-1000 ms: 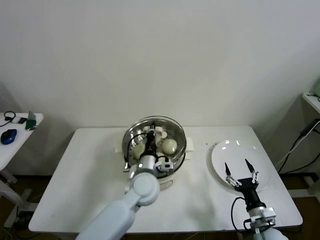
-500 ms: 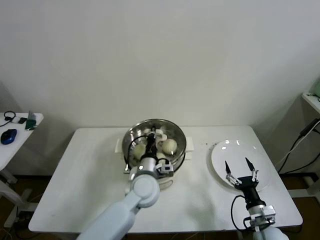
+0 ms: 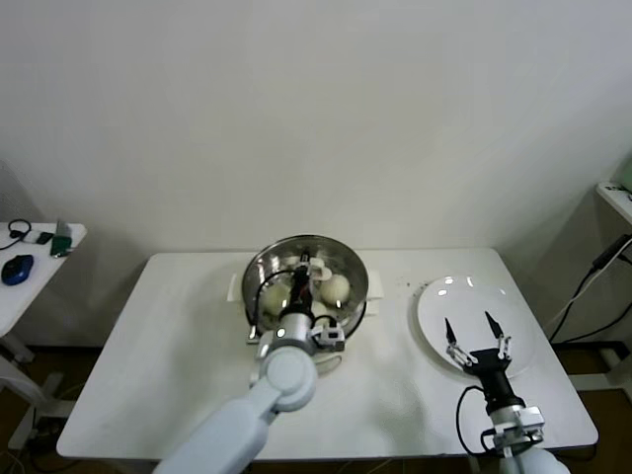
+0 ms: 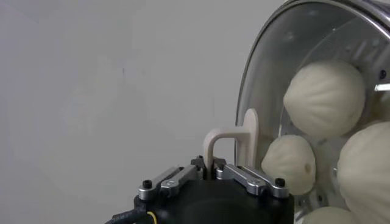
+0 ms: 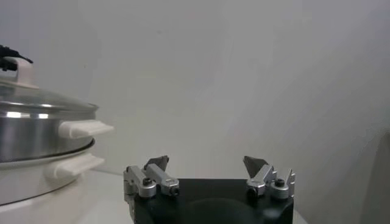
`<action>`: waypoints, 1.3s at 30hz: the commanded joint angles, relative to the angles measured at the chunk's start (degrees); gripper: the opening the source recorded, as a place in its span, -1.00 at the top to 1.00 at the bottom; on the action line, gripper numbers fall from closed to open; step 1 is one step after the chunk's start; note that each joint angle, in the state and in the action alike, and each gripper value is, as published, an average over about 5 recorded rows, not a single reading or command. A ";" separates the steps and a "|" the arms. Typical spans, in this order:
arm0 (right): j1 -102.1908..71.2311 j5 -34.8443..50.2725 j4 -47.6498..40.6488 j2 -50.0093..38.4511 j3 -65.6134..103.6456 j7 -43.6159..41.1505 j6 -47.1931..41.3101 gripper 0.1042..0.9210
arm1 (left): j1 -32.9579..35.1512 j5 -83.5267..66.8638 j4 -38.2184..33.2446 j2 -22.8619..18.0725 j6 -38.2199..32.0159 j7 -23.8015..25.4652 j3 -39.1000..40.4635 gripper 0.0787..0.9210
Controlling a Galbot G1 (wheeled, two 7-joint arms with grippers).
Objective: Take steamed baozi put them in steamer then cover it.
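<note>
The steamer (image 3: 259, 296) stands on its white cooker base at the table's middle back. The clear glass cover (image 3: 331, 253) lies over it, level on the steel rim (image 5: 36, 112) in the right wrist view. My left gripper (image 3: 299, 279) is shut on the cover's white handle (image 4: 234, 143), directly above the steamer. Several pale steamed baozi (image 4: 324, 97) show through the glass, two of them in the head view (image 3: 336, 287). My right gripper (image 3: 467, 327) hangs open and empty over the white plate (image 3: 444, 296), to the right of the steamer.
The white table (image 3: 178, 346) carries only the steamer and the plate. A small side table with a blue mouse (image 3: 17, 269) is at far left. A cable (image 3: 592, 272) hangs by a shelf at far right.
My left gripper has lowered the cover, which was raised and tilted a second ago, down onto the steamer. The right arm has stayed put.
</note>
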 commanded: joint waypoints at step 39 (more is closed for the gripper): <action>-0.02 -2.18 4.16 0.55 -2.05 4.08 -9.74 -0.76 | 12.05 -7.13 -20.91 8.91 2.39 -0.59 -6.18 -0.72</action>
